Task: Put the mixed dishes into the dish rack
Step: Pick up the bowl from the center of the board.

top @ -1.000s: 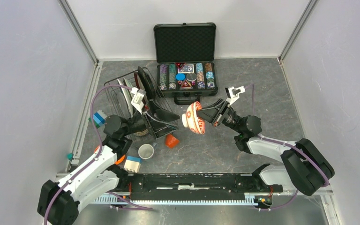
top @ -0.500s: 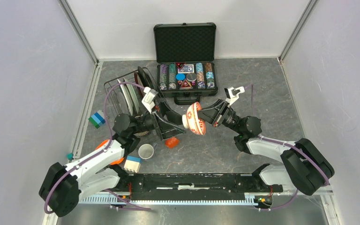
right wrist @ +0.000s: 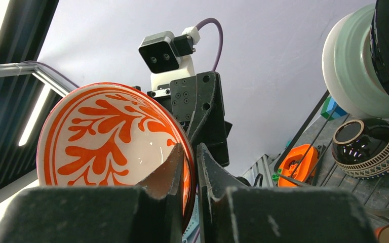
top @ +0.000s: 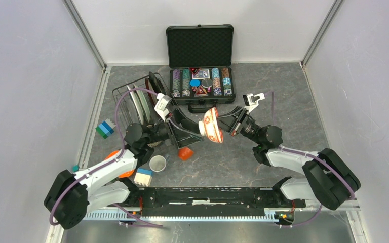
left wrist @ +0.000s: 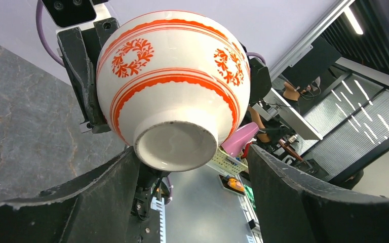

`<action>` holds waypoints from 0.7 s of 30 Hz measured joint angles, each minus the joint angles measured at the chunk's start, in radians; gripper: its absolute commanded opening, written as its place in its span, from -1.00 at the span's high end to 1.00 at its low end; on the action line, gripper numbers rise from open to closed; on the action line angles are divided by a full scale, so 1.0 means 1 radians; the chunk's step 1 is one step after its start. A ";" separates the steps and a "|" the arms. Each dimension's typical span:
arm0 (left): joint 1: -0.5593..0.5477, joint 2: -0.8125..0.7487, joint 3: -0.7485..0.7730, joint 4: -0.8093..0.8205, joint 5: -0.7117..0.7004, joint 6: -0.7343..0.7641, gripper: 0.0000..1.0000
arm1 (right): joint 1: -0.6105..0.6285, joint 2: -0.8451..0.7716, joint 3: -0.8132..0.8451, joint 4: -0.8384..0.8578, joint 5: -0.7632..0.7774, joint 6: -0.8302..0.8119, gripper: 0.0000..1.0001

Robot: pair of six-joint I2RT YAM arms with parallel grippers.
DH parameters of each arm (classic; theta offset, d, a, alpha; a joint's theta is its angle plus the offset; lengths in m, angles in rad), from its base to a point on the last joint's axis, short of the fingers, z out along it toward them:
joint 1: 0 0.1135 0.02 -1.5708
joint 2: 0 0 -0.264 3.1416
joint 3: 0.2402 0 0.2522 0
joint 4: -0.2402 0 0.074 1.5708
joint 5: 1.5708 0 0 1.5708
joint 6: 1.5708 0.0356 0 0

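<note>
Judging by how things lie, a handover of the bowl is in hand, and all is placed here by the dish rack point(top: 124, 91), the black wire basket stood on the grey table point(top: 283, 101) on the left arm's side. Plates point(top: 141, 104) are already stood on edge inside the rack, and a chip case point(top: 200, 66) is laid open just beyond its far right corner. The red-patterned bowl point(top: 211, 126) is held in the air just off the rack's right side, tipped over so that its axis runs roughly level. Its mouth is turned away from the rack toward the right arm, its foot toward the rack and the left arm. Near the rack's near right corner an orange cup point(top: 185, 152) and a white cup point(top: 158, 163) are not yet loaded. The right gripper point(top: 223, 125) is clamped on the bowl's rim, one finger inside and one outside. The left gripper point(top: 198, 135), the nearer to the rack, is spread wide with the bowl's foot between its jaws. A gap is seen on one side, so no grip is judged made. The coming move is thought to turn on those jaws being closed squarely across the foot before the rim is let go. The way back to the rack is short, but it is bounded by the rack's right wall, the upright plates and the chip case.
</note>
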 measured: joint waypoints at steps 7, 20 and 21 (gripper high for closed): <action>-0.011 -0.092 0.000 -0.138 -0.067 0.044 -0.66 | 0.002 0.001 0.000 0.000 0.011 0.002 1.00; -0.012 -0.151 0.000 -0.237 -0.136 0.103 -0.59 | 0.006 0.001 0.000 -0.001 0.011 -0.002 1.00; -0.012 -0.149 0.000 -0.236 -0.137 0.103 -0.62 | 0.006 0.002 0.000 -0.001 0.010 -0.003 1.00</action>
